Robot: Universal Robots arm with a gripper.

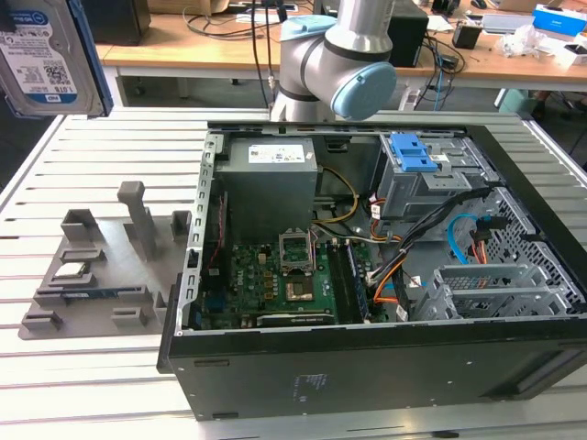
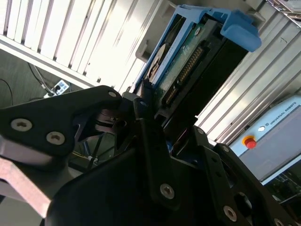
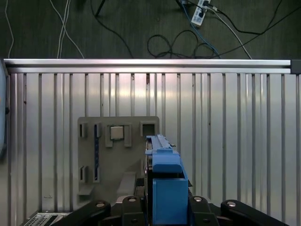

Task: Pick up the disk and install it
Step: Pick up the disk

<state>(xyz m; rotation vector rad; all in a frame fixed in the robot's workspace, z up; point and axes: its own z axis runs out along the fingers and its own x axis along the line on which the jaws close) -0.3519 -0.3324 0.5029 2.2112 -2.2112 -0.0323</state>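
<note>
Blue-framed disk [image 3: 164,179] | jaws clamped on it | white label [image 1: 37,41] carries barcodes and a square code

— What's carrying everything?
— A slatted metal table [image 1: 83,385].
— And directly on it?
— A grey fixture plate [image 1: 110,275] at the exterior view's left. Just beside it is an open computer case [image 1: 367,376], spanning centre to right.
</note>
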